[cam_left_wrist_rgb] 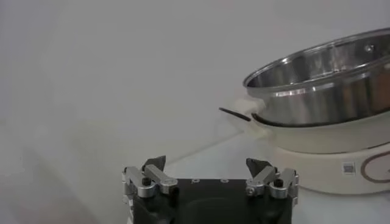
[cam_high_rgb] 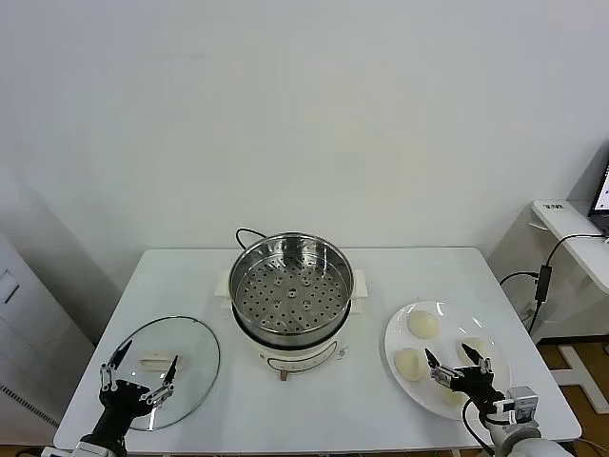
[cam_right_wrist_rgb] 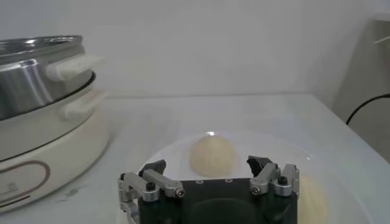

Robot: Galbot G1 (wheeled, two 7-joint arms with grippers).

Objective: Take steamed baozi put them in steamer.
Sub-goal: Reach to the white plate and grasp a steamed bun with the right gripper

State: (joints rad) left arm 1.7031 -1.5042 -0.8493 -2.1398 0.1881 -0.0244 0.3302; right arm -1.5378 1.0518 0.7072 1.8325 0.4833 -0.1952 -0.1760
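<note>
The baozi (cam_high_rgb: 423, 326) sit on a plate (cam_high_rgb: 400, 324) at about four o'clock from the steamer (cam_high_rgb: 291, 288), near the table's right front corner. I can make out three clearly: smooth, round, cream-white domes. A fourth may be hidden under the right gripper (cam_high_rgb: 458, 367). They look soft and light, easy to dent, so I would take one low across its widest part with a gentle squeeze rather than pinching the top.

The right gripper hovers over the plate's near side, jaws spread wide and empty, with one bun (cam_right_wrist_rgb: 212, 155) just ahead of it at twelve o'clock.

The steamer is shiny steel with a perforated floor, empty, on a cream cooker base. The plate is flat, glossy white.

At eight o'clock from the steamer lies a glass lid (cam_high_rgb: 195, 357); the left gripper (cam_high_rgb: 139, 375) waits over it, spread wide, holding nothing.
</note>
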